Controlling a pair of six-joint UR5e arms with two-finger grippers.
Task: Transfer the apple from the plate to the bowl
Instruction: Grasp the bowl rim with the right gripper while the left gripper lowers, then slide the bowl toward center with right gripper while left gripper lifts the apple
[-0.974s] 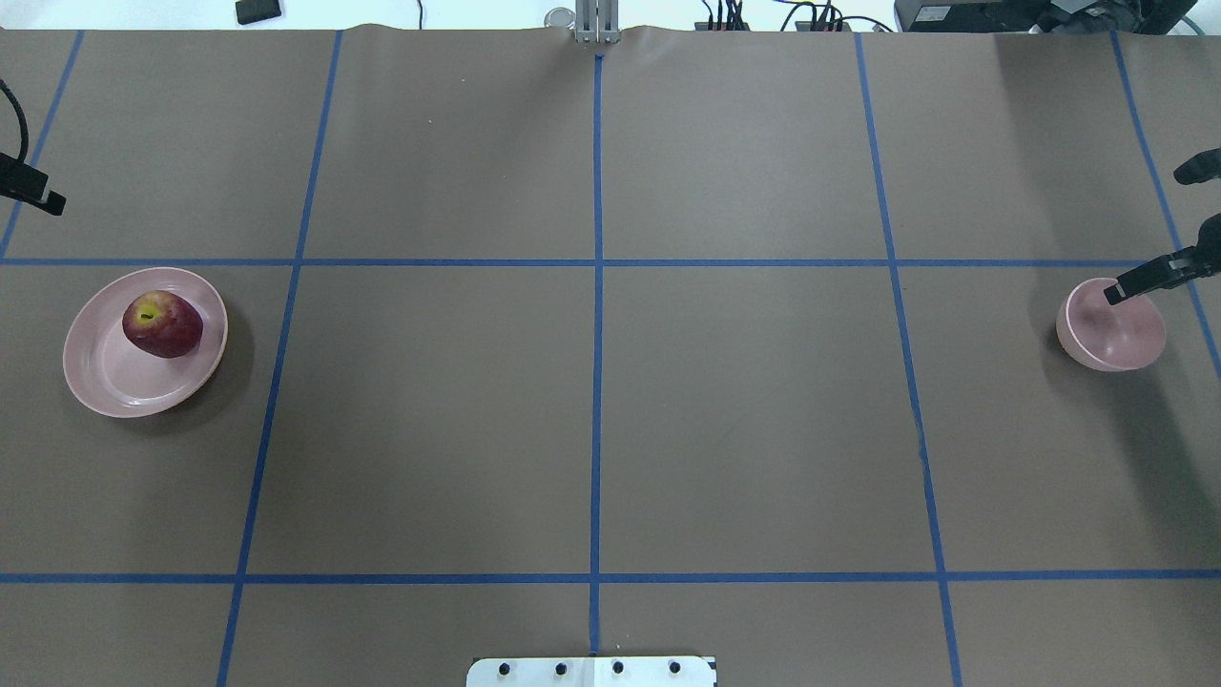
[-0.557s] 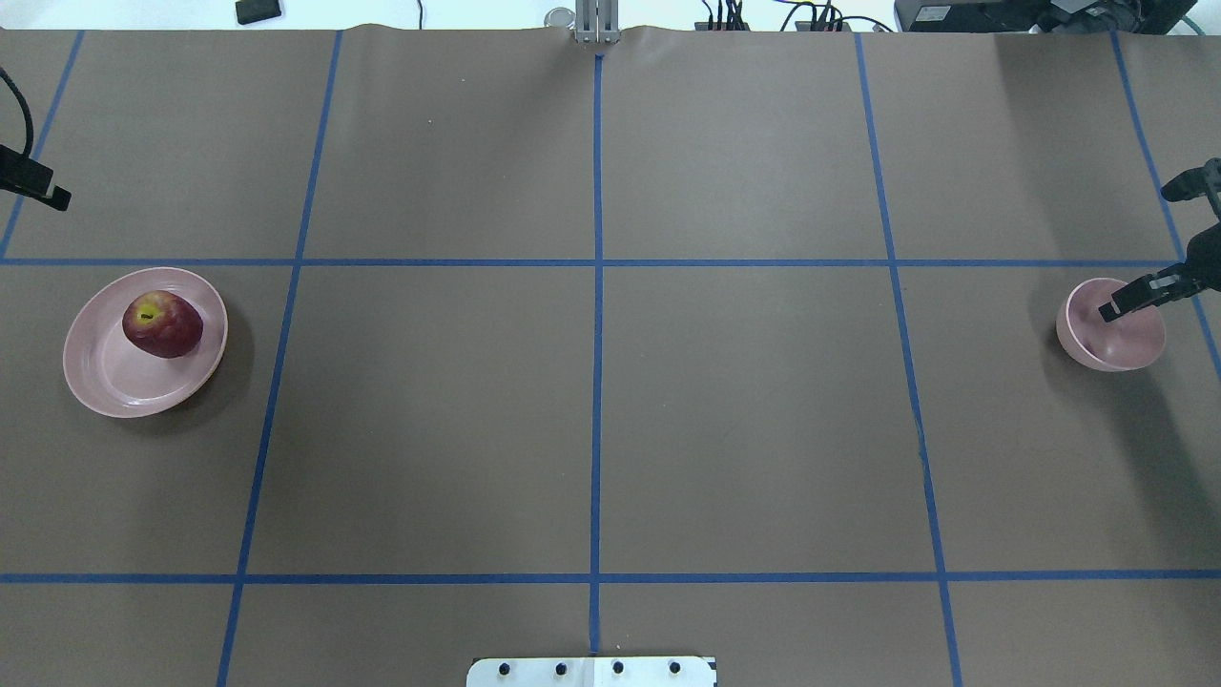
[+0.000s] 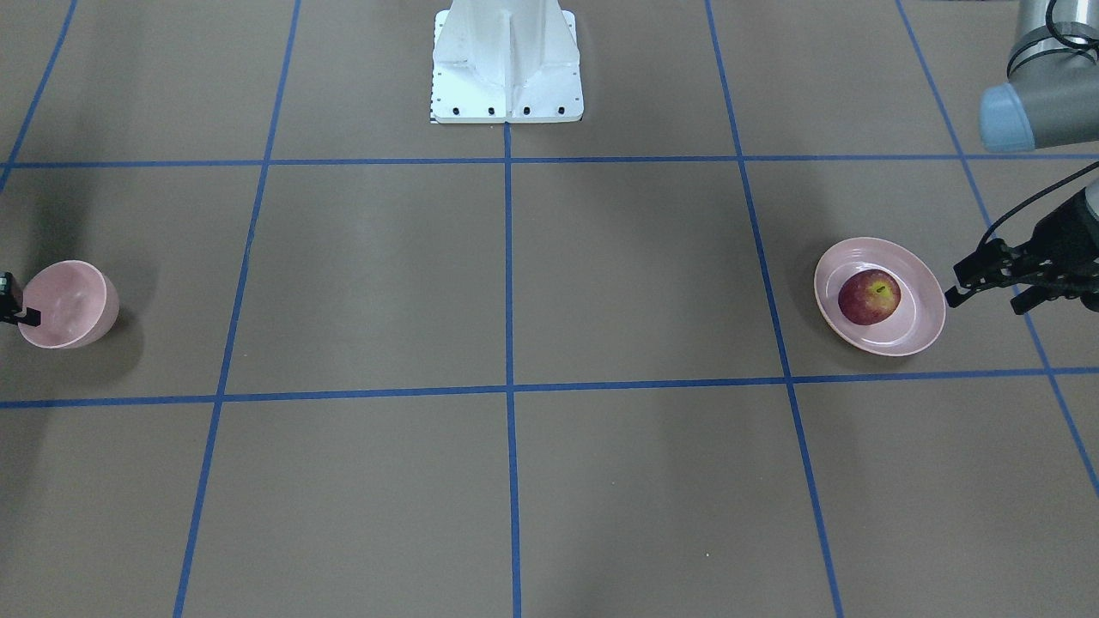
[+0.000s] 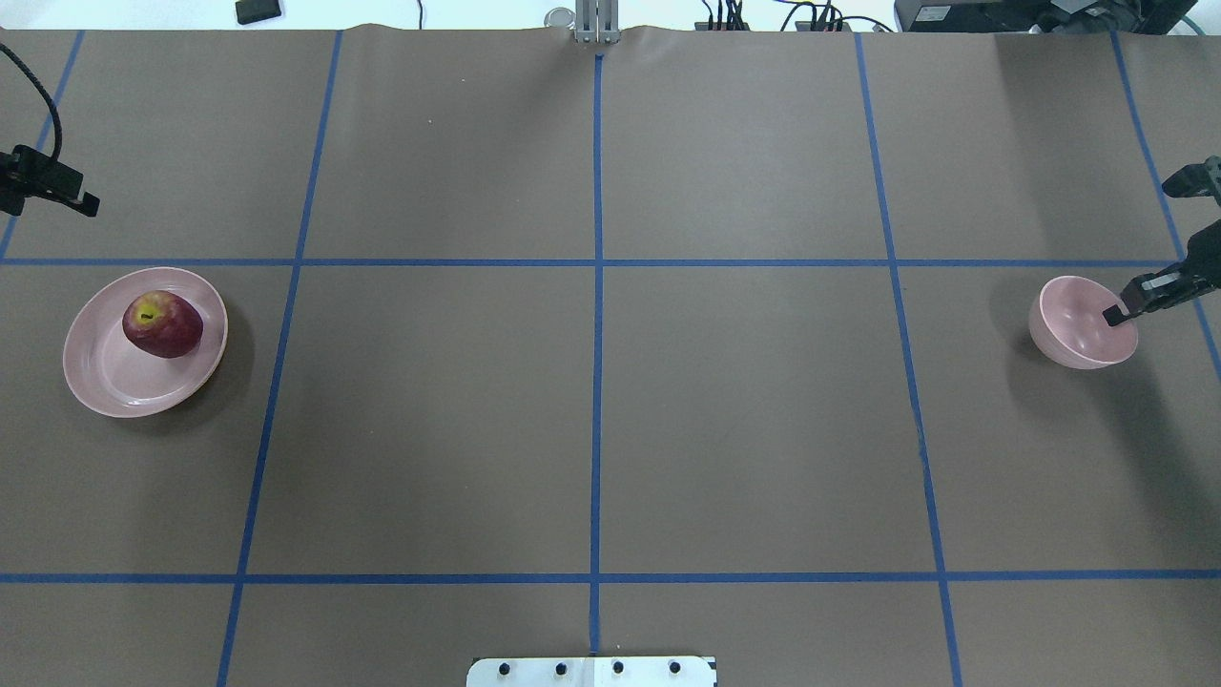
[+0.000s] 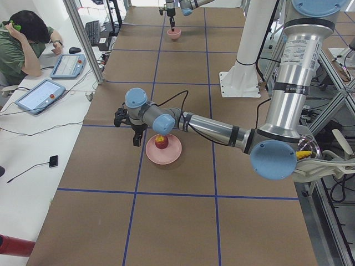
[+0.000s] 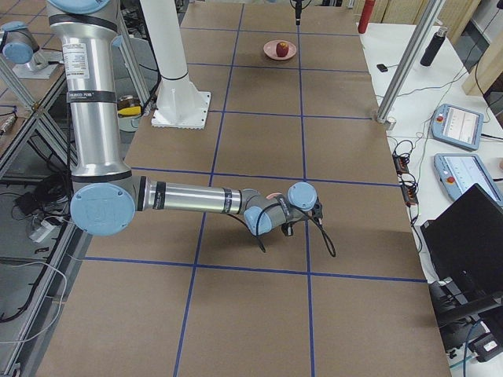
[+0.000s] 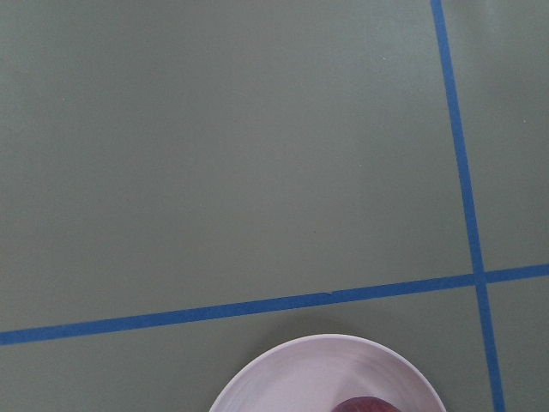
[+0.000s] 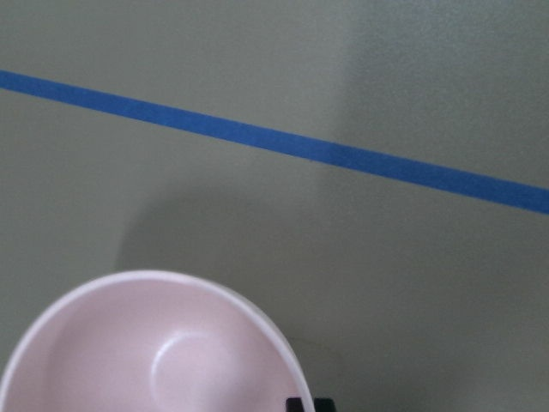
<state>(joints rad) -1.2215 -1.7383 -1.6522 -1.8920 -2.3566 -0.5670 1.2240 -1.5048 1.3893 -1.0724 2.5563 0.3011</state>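
The dark-red apple (image 4: 162, 324) (image 3: 869, 297) lies on the pale-pink plate (image 4: 114, 382) (image 3: 923, 330) at the table's left. My left gripper (image 3: 985, 300) is open and empty, hanging just beyond the plate's far outer side; its wrist view shows the plate's rim (image 7: 326, 365) and a sliver of apple (image 7: 369, 405). The small pink bowl (image 4: 1083, 324) (image 3: 67, 305) (image 8: 146, 352) stands at the far right. My right gripper (image 4: 1140, 250) is closed on the bowl's right rim, pinching it between its fingertips.
Blue tape lines (image 4: 597, 286) divide the brown table into squares. The robot's white base (image 3: 506, 60) stands at the middle of its near edge. An operator (image 5: 22, 44) sits with tablets beyond the far edge, and cables lie there too.
The bowl has slid a little to the left and the right gripper has closed on its rim. The left gripper has moved slightly right, towards the plate. The apple and plate have not moved.
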